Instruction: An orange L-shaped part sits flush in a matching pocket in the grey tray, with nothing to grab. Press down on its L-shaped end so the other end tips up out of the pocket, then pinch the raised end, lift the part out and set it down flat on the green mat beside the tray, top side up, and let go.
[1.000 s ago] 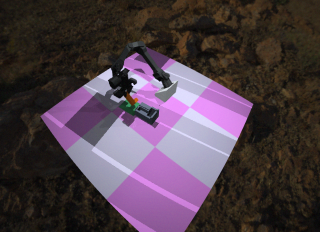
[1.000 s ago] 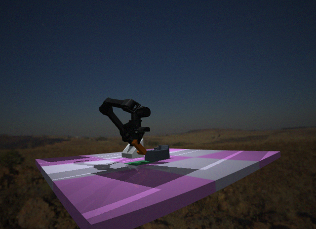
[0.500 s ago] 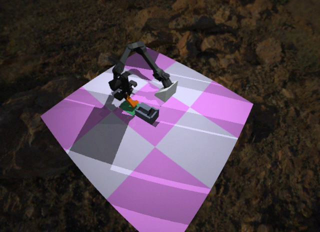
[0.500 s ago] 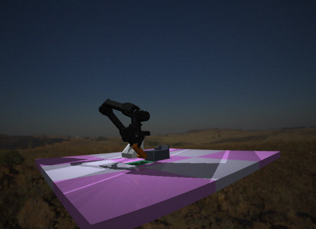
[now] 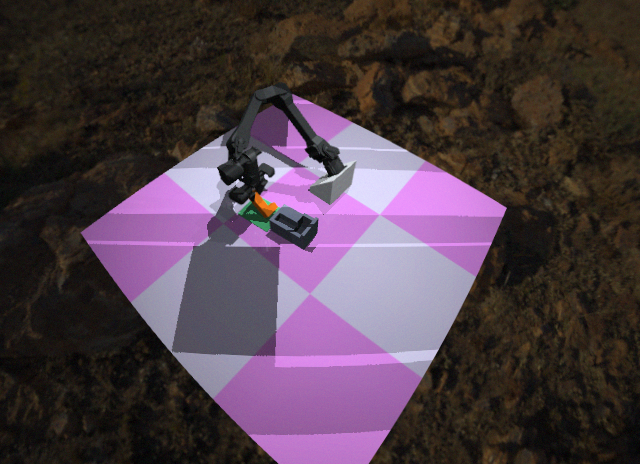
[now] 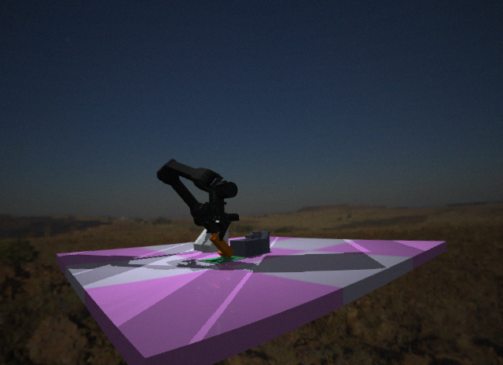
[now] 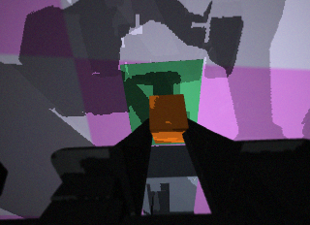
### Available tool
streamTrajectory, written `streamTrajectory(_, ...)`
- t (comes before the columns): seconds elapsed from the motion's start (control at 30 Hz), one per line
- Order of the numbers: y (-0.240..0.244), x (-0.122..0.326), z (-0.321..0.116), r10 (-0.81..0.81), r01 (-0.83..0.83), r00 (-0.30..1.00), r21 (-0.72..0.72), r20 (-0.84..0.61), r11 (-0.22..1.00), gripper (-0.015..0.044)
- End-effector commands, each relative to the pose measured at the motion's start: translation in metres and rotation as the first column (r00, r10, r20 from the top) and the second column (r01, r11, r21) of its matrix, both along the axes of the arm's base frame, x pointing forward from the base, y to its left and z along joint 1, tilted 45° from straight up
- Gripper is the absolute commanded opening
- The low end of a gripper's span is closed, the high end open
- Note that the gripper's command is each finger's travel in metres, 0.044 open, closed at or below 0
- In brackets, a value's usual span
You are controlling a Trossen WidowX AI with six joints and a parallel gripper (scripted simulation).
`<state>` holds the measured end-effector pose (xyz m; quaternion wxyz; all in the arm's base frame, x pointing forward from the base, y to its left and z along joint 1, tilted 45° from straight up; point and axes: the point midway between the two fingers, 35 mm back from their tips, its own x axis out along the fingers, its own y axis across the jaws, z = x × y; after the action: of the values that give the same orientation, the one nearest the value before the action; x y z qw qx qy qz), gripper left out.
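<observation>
Pink and pale grey squares are spread across the table (image 5: 341,335) (image 6: 259,292) (image 7: 218,109), its surface crossed by dark shadows and bright strips. Brown, rocky ground (image 5: 439,87) is seen all around from above; by the exterior view a dark blue sky (image 6: 251,89) and low hills (image 6: 349,212) are added, along with the table's thick edge.

Here from the top, the open pocket of the grey tray (image 5: 305,237) (image 6: 249,247) is shown, a detail lost in the exterior view. There, the slant of the orange part (image 5: 266,207) (image 6: 221,246) (image 7: 168,113) is given away instead: it is held tilted over the green mat (image 5: 252,220) (image 6: 209,260) (image 7: 194,81), lower end toward the tray. Whether the mat is touched cannot be told.

And the jaws: parted only partway, with the part's raised end pinched between them, as is framed from the wrist
</observation>
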<state>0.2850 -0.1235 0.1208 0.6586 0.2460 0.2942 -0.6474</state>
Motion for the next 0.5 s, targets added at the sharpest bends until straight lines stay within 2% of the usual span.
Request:
streamTrajectory(0.0, -0.0010, -0.0005, -0.0009, 0.003, -0.003, 1.000, -0.003, -0.005, 1.000, 0.0000)
streamTrajectory(0.3, -0.0005, -0.0005, -0.0009, 0.000, 0.000, 1.000, 0.000, -0.002, 1.000, 0.0000)
streamTrajectory(0.47, -0.0005, -0.0005, -0.0009, 0.000, 0.000, 1.000, 0.000, -0.002, 1.000, 0.0131)
